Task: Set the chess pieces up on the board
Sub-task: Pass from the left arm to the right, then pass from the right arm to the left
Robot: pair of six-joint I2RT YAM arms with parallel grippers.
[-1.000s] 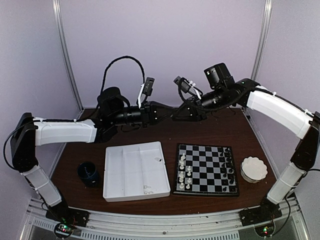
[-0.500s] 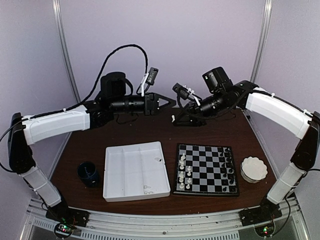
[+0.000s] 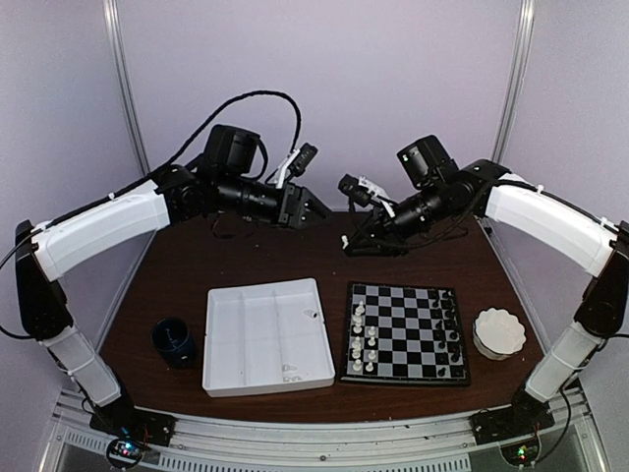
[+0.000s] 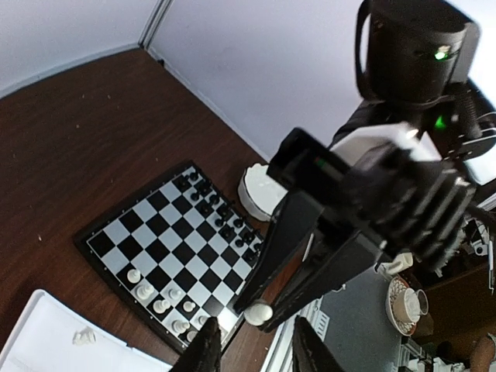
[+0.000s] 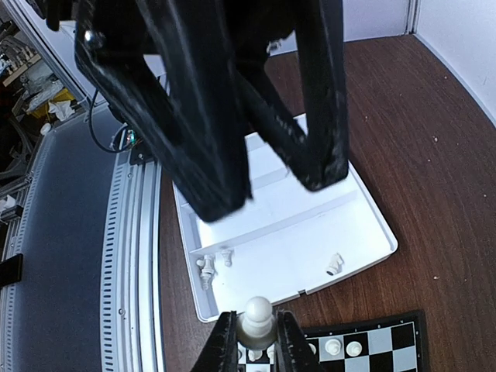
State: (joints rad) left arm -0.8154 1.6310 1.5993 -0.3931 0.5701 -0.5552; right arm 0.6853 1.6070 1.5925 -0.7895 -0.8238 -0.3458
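A: So, nearest first: what sits on the desk (image 3: 177, 275)?
B: The white tray (image 3: 265, 339) is at six o'clock with a few white stragglers (image 3: 290, 372) in it, and the board (image 3: 413, 329) is at five. White chessmen (image 3: 364, 339) stand along the board's nine o'clock edge, black chessmen (image 3: 450, 329) along its three o'clock edge.
A: And farther off?
B: High at twelve o'clock the two tools face each other. The right tool (image 5: 256, 335) is clenched on a white pawn (image 5: 256, 316). The left tool (image 4: 256, 345) has its fingers apart with nothing between them.
A: Which step, then?
B: I'd judge the pawn is bound for the board. Next it wants carrying down to a free square among white's ranks and setting upright, clear of its neighbours.
A: Any brand or lettering?
B: None I can read.
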